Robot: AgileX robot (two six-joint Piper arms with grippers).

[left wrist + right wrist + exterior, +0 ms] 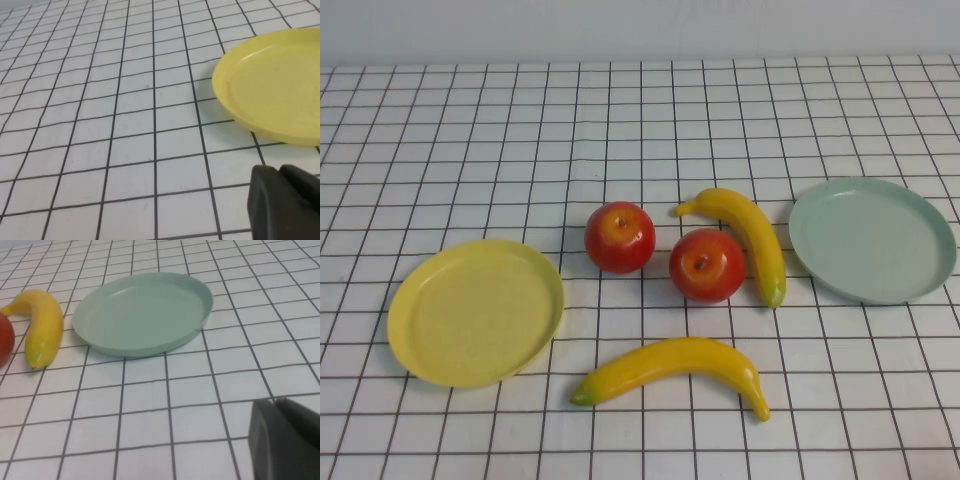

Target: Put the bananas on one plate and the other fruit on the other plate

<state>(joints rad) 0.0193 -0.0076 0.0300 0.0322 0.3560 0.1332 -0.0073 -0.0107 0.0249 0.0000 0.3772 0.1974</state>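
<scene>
Grippers: left gripper (285, 202) is hanging low over the counter (470, 130) near the yellow plate (475, 312); right gripper (287, 437) is hanging near the green plate (872, 240). Only a dark corner of each is showing, but both are fully shut, holding nothing.
Near banana (672, 367): lying on the counter, nearest the robot, between the plates.
Apples: left apple (619, 237) and right apple (707, 265) are sitting side by side, apart.
Far banana (747, 236): lying just beside the right apple; partly cut off in the right wrist view.
Plates: both are lying bare.
</scene>
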